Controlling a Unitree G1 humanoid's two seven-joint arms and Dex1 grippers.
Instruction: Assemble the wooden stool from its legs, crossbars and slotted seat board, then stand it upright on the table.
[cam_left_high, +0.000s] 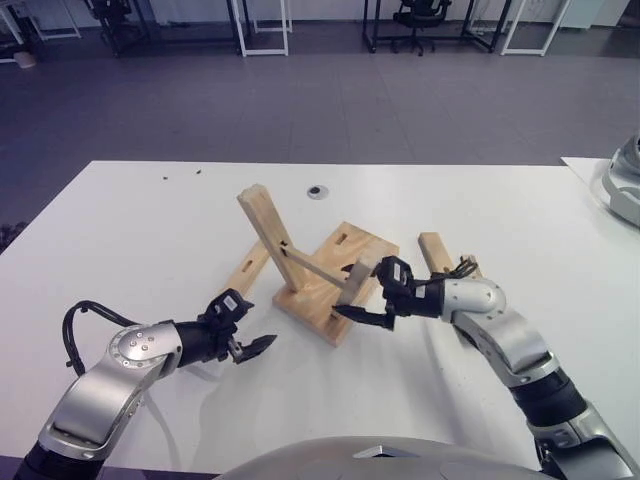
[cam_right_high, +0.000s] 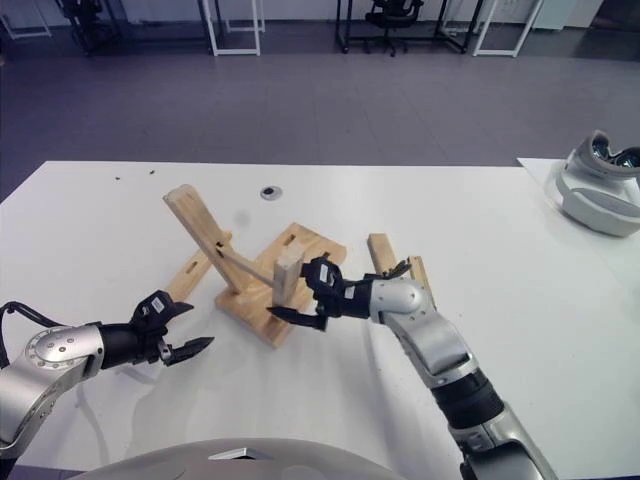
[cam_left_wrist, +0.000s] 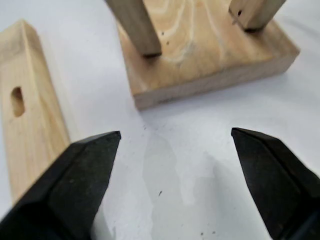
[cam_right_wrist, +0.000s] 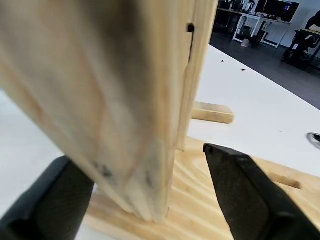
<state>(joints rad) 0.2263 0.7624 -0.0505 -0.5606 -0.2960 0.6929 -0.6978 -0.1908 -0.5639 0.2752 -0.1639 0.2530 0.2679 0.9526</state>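
The slotted seat board (cam_left_high: 322, 300) lies flat mid-table. A tall leg (cam_left_high: 266, 228) stands tilted in it, and a thin crossbar (cam_left_high: 318, 270) runs from that leg to a second leg (cam_left_high: 362, 274) at the board's front corner. My right gripper (cam_left_high: 360, 301) is open, its fingers (cam_right_wrist: 245, 190) straddling the second leg (cam_right_wrist: 145, 100) near its base, and one finger is clearly apart from the wood. One loose leg (cam_left_high: 248, 268) lies left of the board, another (cam_left_high: 438, 254) lies to its right behind my right wrist. My left gripper (cam_left_high: 252, 348) hovers open over bare table in front of the left loose leg (cam_left_wrist: 27, 125), near the board's corner (cam_left_wrist: 210, 55).
A white headset (cam_right_high: 600, 195) rests at the table's far right. A small round grommet (cam_left_high: 318, 191) sits in the tabletop behind the stool parts. The floor beyond the far edge has desks and chairs. Bare table lies left and in front of the board.
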